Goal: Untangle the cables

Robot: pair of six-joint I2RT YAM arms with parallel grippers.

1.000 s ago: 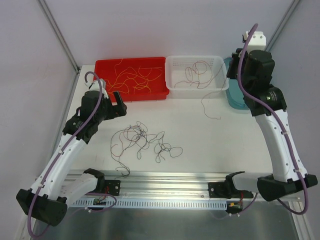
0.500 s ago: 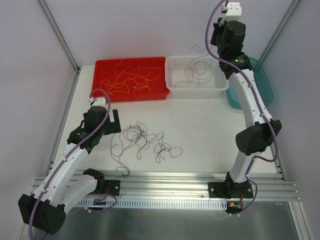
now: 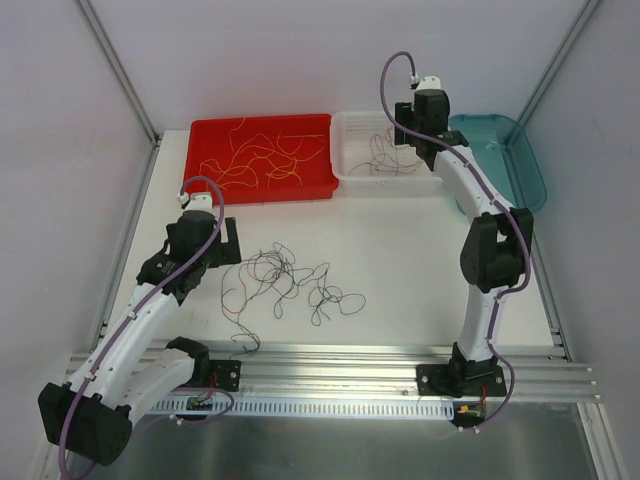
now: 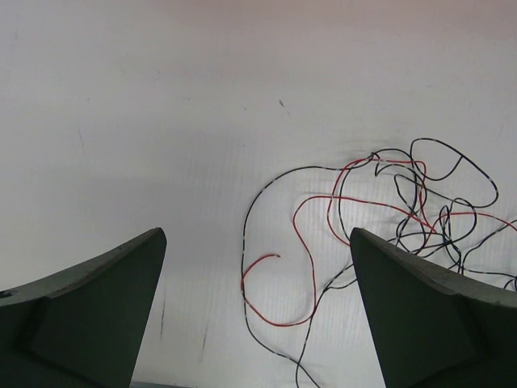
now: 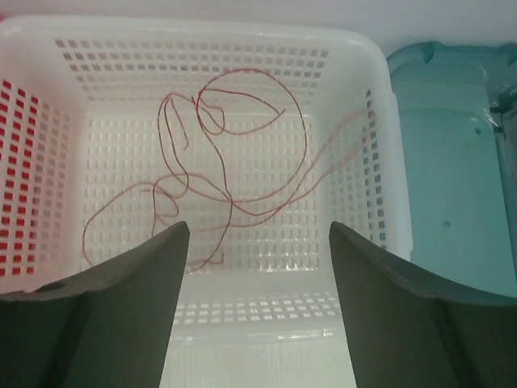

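At centre of the top view, the cables (image 3: 285, 285) lie tangled on the table (image 3: 420, 260), long axis left–right; more strands sit in the red bin (image 3: 260, 195) and white basket (image 5: 380, 162); left gripper (image 4: 257, 242) — jaws wide, empty — hangs near the tangle's left end; right gripper (image 5: 258, 230) gapes empty over the basket.

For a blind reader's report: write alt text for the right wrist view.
Thin red cables lie looped in a white slotted basket, seen between the open right hand's dark fingers. A teal bin stands to its right.
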